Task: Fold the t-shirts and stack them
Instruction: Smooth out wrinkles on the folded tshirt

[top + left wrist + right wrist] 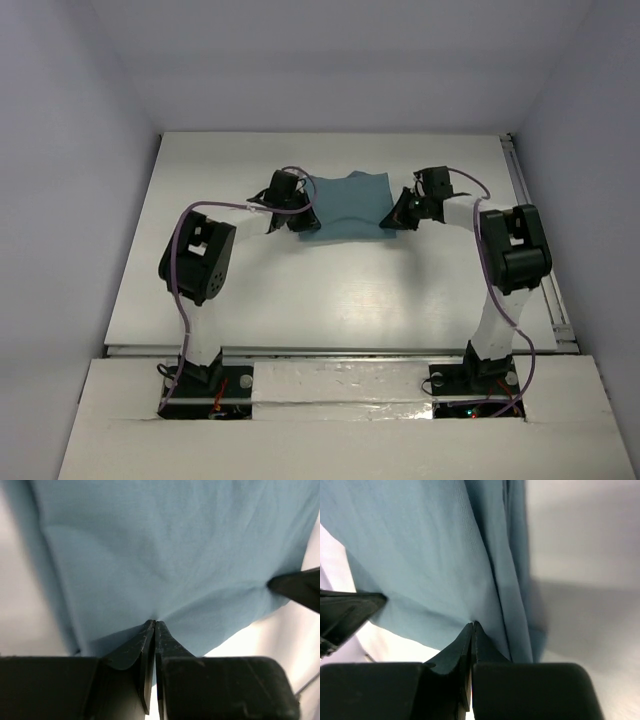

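Observation:
A single teal t-shirt [345,205] lies partly folded in the far middle of the white table [330,290]. My left gripper [288,222] is shut on the shirt's near left corner; the left wrist view shows its jaws [154,625] pinching the teal cloth [165,550]. My right gripper [396,220] is shut on the near right corner; the right wrist view shows its jaws [472,626] pinching the cloth [430,555], with folded layers to the right. Each wrist view shows the other gripper's tip at its edge.
The table is enclosed by pale walls at the back and both sides. A metal rail [535,235] runs along the table's right edge. The arm bases [195,385] stand at the near edge.

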Motion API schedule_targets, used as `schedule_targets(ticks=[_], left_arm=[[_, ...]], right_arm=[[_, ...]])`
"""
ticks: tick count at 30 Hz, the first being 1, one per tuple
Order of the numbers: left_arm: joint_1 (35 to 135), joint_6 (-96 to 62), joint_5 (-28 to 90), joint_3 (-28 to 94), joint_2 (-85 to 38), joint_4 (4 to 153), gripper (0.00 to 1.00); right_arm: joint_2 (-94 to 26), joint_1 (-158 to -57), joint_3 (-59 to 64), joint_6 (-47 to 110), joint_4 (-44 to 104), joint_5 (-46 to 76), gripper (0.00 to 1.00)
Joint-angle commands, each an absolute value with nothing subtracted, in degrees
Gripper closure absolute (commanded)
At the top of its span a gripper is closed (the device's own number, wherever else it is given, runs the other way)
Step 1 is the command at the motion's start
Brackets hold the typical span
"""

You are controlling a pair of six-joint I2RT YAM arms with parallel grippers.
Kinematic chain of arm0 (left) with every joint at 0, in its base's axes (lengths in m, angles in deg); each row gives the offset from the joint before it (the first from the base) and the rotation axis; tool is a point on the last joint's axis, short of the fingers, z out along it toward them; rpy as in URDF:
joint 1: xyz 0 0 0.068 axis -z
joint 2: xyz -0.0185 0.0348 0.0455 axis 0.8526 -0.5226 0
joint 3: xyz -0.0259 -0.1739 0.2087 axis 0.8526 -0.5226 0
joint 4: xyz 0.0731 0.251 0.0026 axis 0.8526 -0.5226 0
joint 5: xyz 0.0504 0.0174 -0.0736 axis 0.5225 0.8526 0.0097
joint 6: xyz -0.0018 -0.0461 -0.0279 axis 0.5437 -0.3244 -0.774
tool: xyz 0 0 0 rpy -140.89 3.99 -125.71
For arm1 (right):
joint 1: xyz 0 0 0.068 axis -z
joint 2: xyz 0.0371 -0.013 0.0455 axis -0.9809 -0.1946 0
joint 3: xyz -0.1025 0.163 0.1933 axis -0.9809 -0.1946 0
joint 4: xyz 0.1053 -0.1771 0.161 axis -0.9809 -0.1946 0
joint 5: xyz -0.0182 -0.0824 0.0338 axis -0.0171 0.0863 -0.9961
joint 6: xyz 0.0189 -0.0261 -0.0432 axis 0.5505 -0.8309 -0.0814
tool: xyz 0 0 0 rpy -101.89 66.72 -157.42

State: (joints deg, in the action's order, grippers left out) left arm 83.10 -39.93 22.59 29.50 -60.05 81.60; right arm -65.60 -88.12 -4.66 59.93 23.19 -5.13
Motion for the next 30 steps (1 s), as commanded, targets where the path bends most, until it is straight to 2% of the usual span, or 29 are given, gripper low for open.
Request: schedule_targets(ticks=[1, 5, 8, 13, 16, 23, 30], left_arm=[[81.2, -36.5, 29.1, 28.3, -54.1, 76.1, 0.97], [81.2, -36.6, 30.0, 33.8, -50.4, 71.4, 0.95], [81.7, -36.5, 28.6, 40.7, -51.4, 71.4, 0.93], [81.7, -37.1, 25.4, 55.9, -65.1, 69.6, 0.94], [80.3, -38.4, 23.2, 60.6, -71.3, 69.3, 0.95], [76.4, -38.0, 24.1, 61.7, -77.6, 72.1, 0.95], [70.0, -36.1, 27.8, 59.9, -76.6, 73.2, 0.95]], right_arm=[[-61.0, -86.3, -5.3, 55.4, 19.4, 0.7, 1.00], [-59.0, -86.3, 0.8, 54.1, 15.0, -0.3, 1.00], [-63.2, -86.3, 9.1, 55.4, 13.8, -4.3, 1.00], [-71.8, -86.3, 18.7, 58.8, 14.9, -7.4, 1.00], [-76.8, -86.3, 24.1, 61.1, 16.8, -10.5, 1.00], [-88.8, -85.8, 36.1, 66.7, 17.6, -13.8, 1.00], [-89.3, -82.6, 35.0, 69.2, 18.4, -11.4, 1.00]])
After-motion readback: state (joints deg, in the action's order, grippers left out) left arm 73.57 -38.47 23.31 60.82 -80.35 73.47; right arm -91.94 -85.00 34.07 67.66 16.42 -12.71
